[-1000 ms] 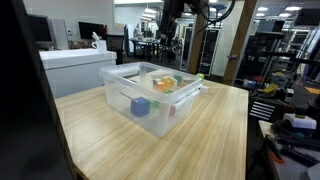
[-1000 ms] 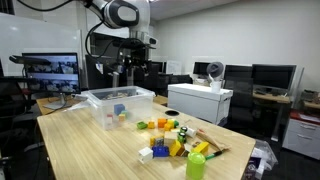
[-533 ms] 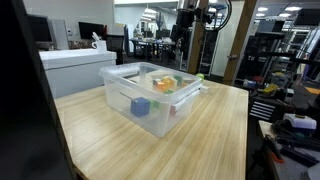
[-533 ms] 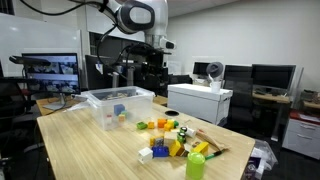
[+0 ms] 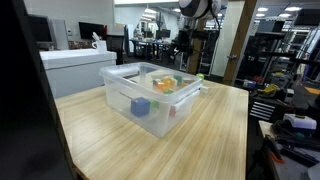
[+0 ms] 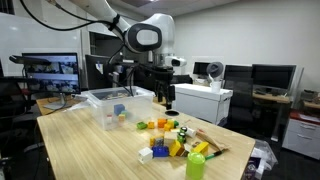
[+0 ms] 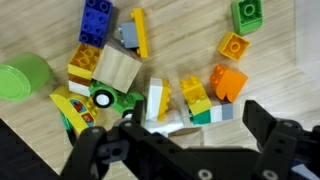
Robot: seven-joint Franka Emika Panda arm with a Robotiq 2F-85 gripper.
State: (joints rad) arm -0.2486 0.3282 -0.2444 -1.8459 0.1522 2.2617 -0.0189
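My gripper (image 7: 180,142) hangs open above a pile of toy bricks on the wooden table (image 7: 285,70), and nothing sits between its black fingers (image 7: 282,135). Straight under it in the wrist view lie a white and yellow block (image 7: 158,100), a yellow brick (image 7: 195,97), a green-white-grey brick (image 7: 210,115) and an orange piece (image 7: 229,83). A beige block (image 7: 117,70), a blue brick (image 7: 97,20) and a green brick (image 7: 245,15) lie further off. In an exterior view the gripper (image 6: 168,96) hovers between the clear bin (image 6: 118,106) and the brick pile (image 6: 172,140).
A green cup (image 7: 22,78) stands at the pile's edge, also visible near the table's front (image 6: 197,165). The clear plastic bin (image 5: 150,95) holds a blue block (image 5: 141,107) and a few small blocks. A white cabinet (image 6: 198,100) stands behind the table.
The arm has swung away from above the bin and come down toward the brick pile. The jaws stayed open throughout.
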